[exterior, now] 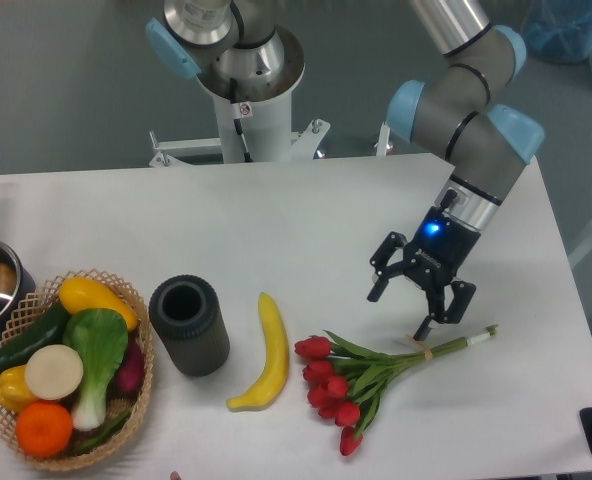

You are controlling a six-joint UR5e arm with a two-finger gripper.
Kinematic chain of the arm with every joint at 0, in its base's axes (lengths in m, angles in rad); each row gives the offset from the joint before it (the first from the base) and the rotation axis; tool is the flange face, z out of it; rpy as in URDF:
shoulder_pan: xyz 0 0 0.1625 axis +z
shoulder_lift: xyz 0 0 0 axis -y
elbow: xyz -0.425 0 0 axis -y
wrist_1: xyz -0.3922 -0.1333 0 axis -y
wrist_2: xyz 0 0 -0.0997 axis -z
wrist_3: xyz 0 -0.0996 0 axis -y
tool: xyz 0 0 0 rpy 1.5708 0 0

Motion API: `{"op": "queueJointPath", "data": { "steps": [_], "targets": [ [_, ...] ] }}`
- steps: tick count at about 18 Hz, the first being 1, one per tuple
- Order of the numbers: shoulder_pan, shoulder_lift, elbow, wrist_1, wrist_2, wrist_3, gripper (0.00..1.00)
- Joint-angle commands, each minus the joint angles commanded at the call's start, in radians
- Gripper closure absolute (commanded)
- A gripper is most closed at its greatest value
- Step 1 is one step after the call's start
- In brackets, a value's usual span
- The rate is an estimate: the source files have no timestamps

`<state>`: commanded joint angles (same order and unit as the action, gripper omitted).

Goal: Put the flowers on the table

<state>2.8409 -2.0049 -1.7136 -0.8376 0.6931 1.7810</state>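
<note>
red flowers lie flat, stems pointing right; gripper wide open, empty.

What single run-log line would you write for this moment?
gripper: open, above stems | flowers: lying flat on table, released | neighbour: banana to their left, apart | status: placement looks done

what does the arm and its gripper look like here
The arm has silver-grey tube segments with light blue caps at the joints. A black wrist section shows a small glowing blue light. The gripper is black, with two angular fingers.
</note>
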Motion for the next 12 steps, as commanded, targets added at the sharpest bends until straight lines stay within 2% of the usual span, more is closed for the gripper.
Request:
{"op": "queueJointPath", "data": {
  "steps": [3,6,12],
  "targets": [
    [0.000,0.000,0.058,-0.002,0.149,-0.003,0.00],
    [-0.002,0.003,0.083,0.000,0.250,0.011,0.00],
    [0.002,0.008,0.086,-0.002,0.266,0.017,0.00]
  ]
}}
